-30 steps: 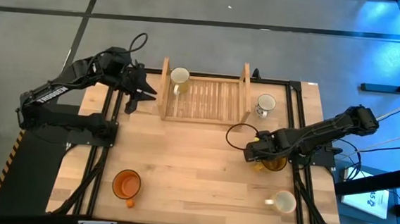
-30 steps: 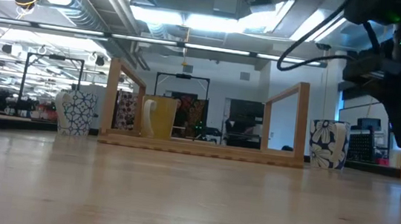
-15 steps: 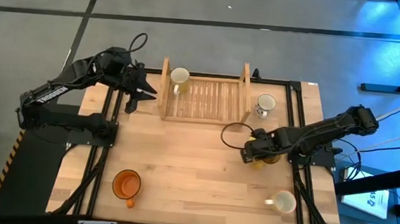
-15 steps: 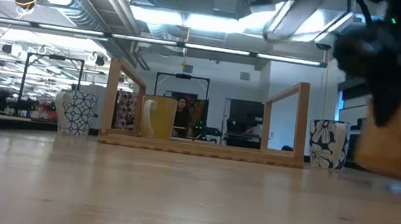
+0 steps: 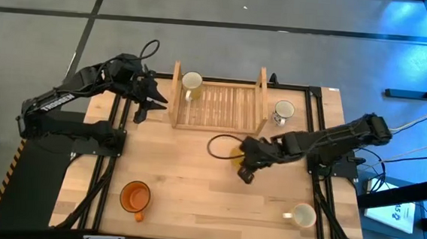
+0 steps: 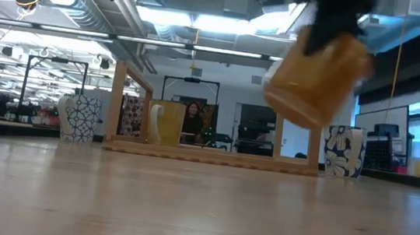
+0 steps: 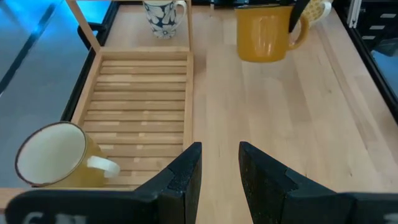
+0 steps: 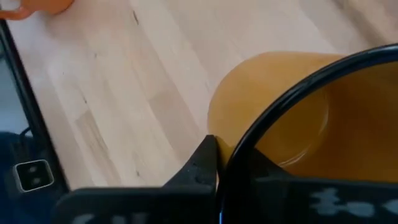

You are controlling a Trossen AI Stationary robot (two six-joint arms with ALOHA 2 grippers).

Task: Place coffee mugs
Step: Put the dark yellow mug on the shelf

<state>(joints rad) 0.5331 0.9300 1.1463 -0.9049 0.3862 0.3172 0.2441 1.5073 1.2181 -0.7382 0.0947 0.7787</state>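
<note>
The amber-yellow mug (image 6: 320,78) is in the air in front of the slatted wooden rack (image 5: 218,105), gripped by my right gripper (image 5: 246,167), which is shut on it; the arm covers most of it in the high view. My left gripper (image 7: 221,171) is open and waits by the rack's left end (image 5: 151,100). A cream-lined yellow mug (image 5: 192,82) sits in the rack's far left corner. On their bases on the table are a blue-patterned white mug (image 5: 283,111), an orange mug (image 5: 135,197) and a white mug (image 5: 302,214). My right gripper grips the amber mug at its dark rim (image 8: 273,112). One finger (image 8: 205,165) lies against the outside of the wall; the other is inside the mug. The mug is lifted clear of the table and tilted (image 6: 320,78), handle (image 7: 301,34) beside the finger.
The rack's two upright end frames (image 6: 314,128) stand above the slats. Another patterned mug (image 6: 78,118) stands left of the rack in the low view. Bare tabletop (image 5: 194,178) lies between rack and orange mug. A black cable loop (image 5: 219,146) trails off the right arm.
My right gripper has moved toward the table's left and up, carrying the amber mug. The mug stood low at the table's right side a second ago; now it is lifted clear, tilted, and hangs in front of the rack's right end. My left arm has kept still.
</note>
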